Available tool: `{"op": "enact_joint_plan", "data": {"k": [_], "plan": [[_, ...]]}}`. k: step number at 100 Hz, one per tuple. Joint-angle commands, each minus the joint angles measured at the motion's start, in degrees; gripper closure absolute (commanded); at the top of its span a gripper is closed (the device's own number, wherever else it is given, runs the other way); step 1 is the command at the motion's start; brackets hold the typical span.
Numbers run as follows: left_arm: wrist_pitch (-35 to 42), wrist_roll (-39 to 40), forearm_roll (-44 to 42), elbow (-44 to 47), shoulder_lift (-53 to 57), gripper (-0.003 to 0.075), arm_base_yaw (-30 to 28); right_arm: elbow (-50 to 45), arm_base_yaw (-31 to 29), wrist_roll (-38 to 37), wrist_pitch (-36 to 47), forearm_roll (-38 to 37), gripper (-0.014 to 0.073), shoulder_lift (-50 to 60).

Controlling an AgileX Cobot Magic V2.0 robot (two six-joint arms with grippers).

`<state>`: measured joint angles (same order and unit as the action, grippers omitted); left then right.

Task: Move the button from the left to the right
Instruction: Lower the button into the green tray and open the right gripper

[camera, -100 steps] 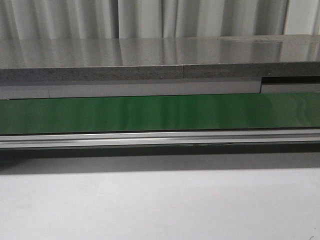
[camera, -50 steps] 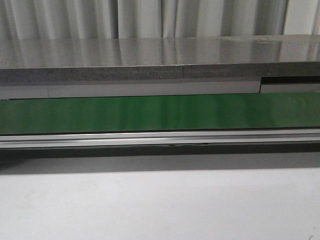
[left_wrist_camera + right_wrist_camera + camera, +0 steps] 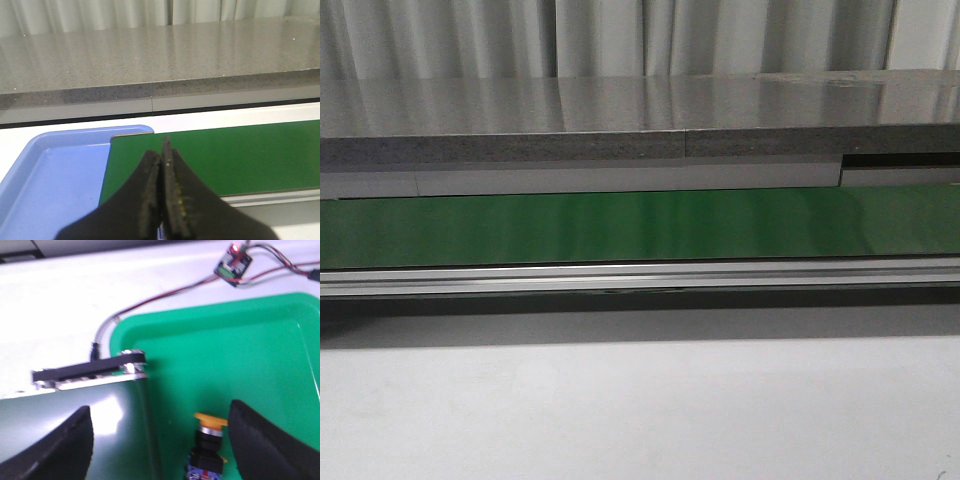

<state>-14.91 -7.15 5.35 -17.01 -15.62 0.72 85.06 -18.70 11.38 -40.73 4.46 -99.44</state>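
The button (image 3: pixel 207 445), with a yellow-orange cap on a black body with blue and red marks, lies in the green tray (image 3: pixel 235 350) in the right wrist view. My right gripper (image 3: pixel 159 440) is open above the tray's edge, the button between its fingers and close to one finger (image 3: pixel 265 440). My left gripper (image 3: pixel 163 165) is shut and empty over the edge where the blue tray (image 3: pixel 55 175) meets the green belt (image 3: pixel 225 155). Neither gripper nor the button shows in the front view.
A green conveyor belt (image 3: pixel 640 225) with a metal rail (image 3: pixel 640 277) crosses the front view, a grey counter (image 3: pixel 620 120) behind it, white table (image 3: pixel 640 410) in front. A small circuit board (image 3: pixel 233 262) with wires lies beyond the green tray.
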Motion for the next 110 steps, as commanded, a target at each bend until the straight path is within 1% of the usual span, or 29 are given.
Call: {"op": "enact_joint_plan", "data": {"k": [1, 27, 46, 67, 89, 97, 110], "plan": [[4.9, 0.0, 0.6, -1.7, -0.4, 0.0741, 0.4, 1.6, 2.9, 0.0, 3.9, 1.3, 0.0034, 5.8], [4.9, 0.0, 0.6, -1.7, -0.4, 0.0741, 0.4, 1.4, 13.0, 0.0, 4.6, 1.4, 0.0034, 13.0], [4.9, 0.0, 0.6, -1.7, -0.4, 0.0741, 0.4, -4.0, 18.0, 0.0, 7.8, 1.5, 0.0034, 21.0], [4.9, 0.0, 0.6, -1.7, -0.4, 0.0741, 0.4, -17.5, 19.9, 0.0, 15.1, 1.9, 0.0034, 33.7], [4.9, 0.0, 0.6, -1.7, -0.4, 0.0741, 0.4, -35.3, 19.9, 0.0, 23.5, 2.5, 0.0039, 50.5], [4.9, 0.0, 0.6, -1.7, -0.4, 0.0741, 0.4, -40.9, 19.9, 0.0, 25.0, 2.5, 0.0056, 57.2], [4.9, 0.0, 0.6, -1.7, -0.4, 0.0741, 0.4, -48.6, 19.9, 0.0, 24.0, 2.5, 0.0073, 67.3]]}}
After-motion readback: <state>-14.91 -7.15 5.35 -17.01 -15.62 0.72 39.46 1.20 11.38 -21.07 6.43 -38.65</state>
